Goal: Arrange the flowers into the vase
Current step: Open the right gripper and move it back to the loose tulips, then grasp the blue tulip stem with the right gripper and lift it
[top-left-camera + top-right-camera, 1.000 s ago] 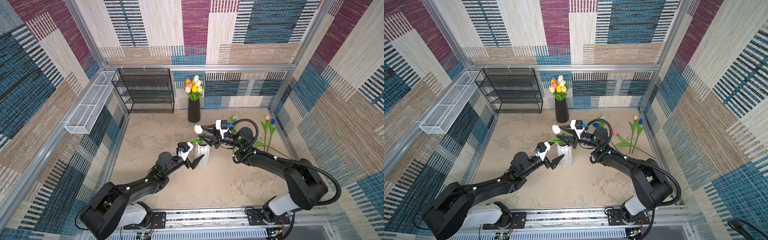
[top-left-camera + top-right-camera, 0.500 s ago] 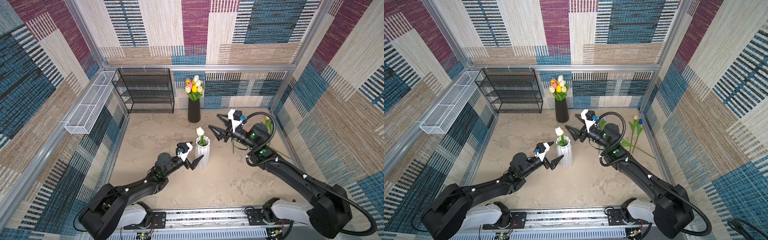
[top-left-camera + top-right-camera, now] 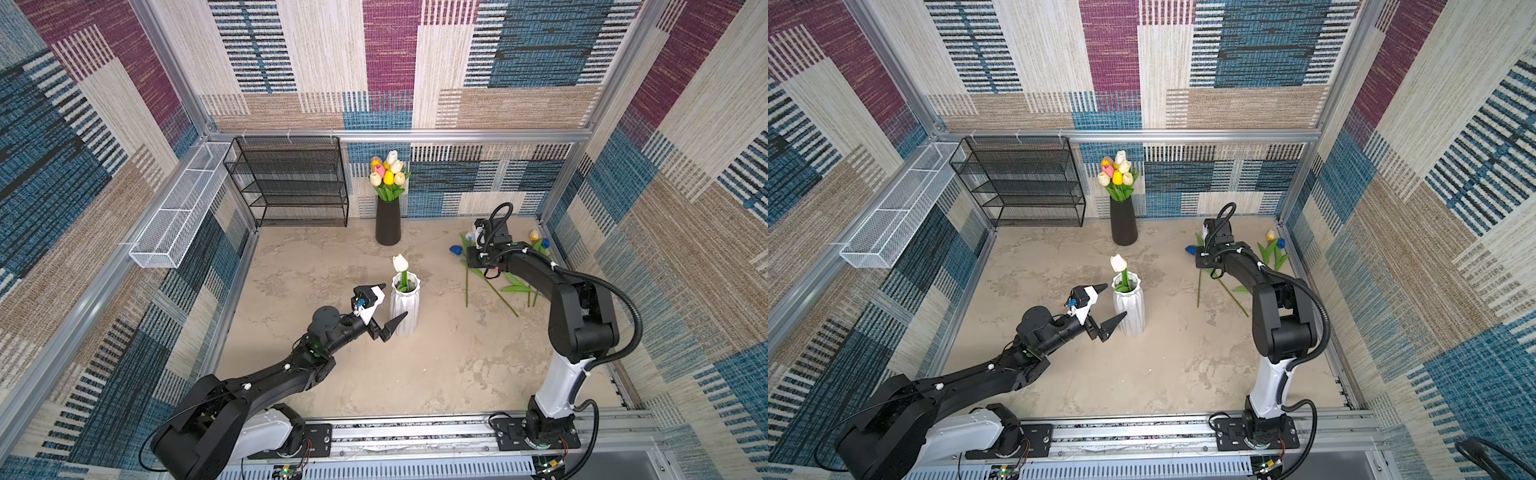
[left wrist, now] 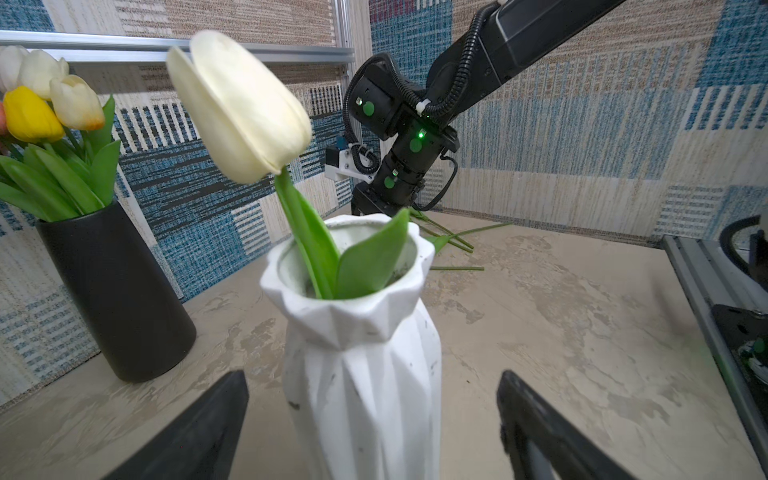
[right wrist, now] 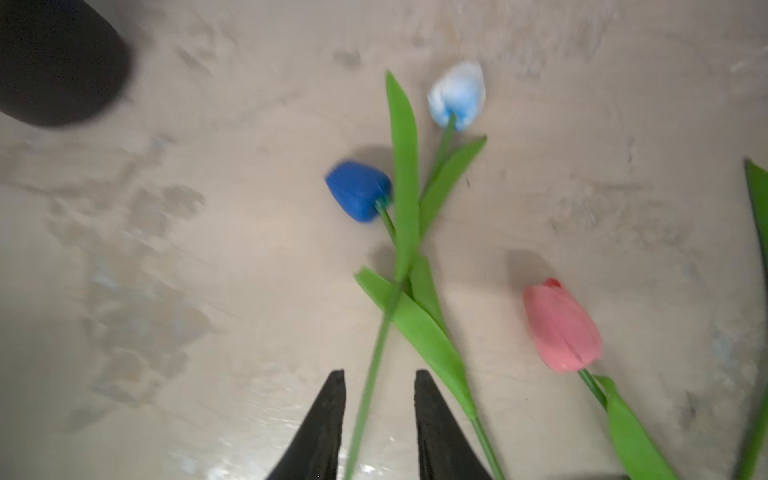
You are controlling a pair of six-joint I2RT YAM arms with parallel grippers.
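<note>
The right claw is hanging low over the loose tulips lying on the tabletop. Its jaws are standing narrowly apart with one green stem running between them, and a sliver of table is showing on each side of that stem, so nothing is gripped. The stem is leading up toward the pale blue tulip, with the dark blue tulip lying just beside it and the pink tulip lying apart on the other side. Only the right wrist view is showing this, blurred; in both top views the wrist is covering the claw's fingers and the pink head. The top views in turn are showing two more tulips by the right wall and a black vase holding a bunch at the back. The left claw is standing wide open around the white vase, with a finger on either side and gaps showing in the left wrist view. There the cream tulip is leaning out of the vase's mouth.
</note>
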